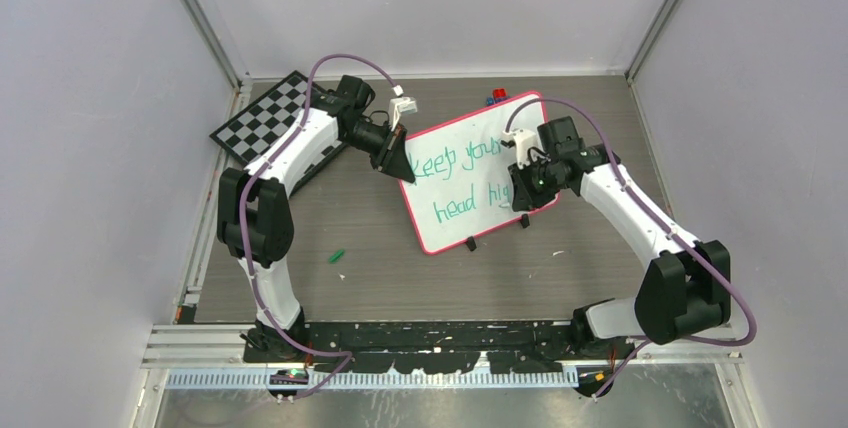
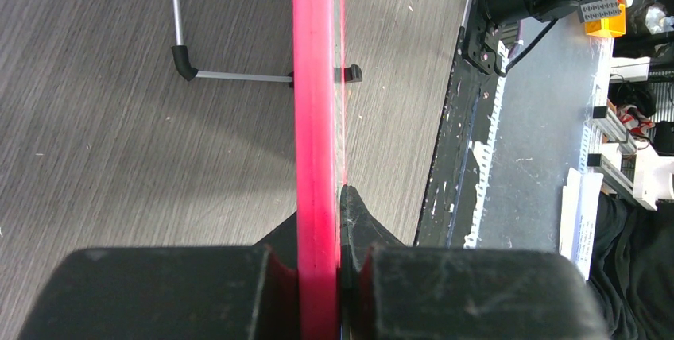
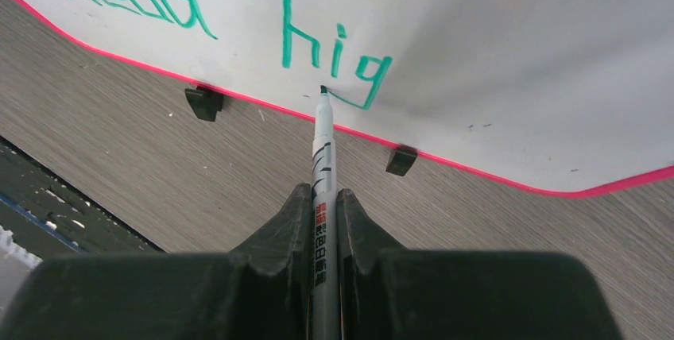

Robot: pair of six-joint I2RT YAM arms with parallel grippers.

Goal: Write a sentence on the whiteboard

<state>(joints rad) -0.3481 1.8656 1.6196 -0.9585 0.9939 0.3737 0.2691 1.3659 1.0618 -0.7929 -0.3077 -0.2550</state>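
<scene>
The whiteboard [image 1: 470,188] with its red-pink rim stands tilted on two black feet at mid-table. Green lettering on it [image 1: 455,160] reads "keep your" over "head hig". My left gripper [image 1: 402,170] is shut on the board's left rim, which shows as a pink edge [image 2: 315,117] in the left wrist view. My right gripper [image 1: 520,188] is shut on a grey marker [image 3: 322,165]. The marker's green tip sits at the tail of the "g" [image 3: 362,78] near the board's lower rim [image 3: 477,167].
A black-and-white chessboard [image 1: 265,120] lies at the back left behind the left arm. A green marker cap [image 1: 337,256] lies on the table in front. A small red and blue object [image 1: 498,96] sits behind the board. Grey walls enclose the table.
</scene>
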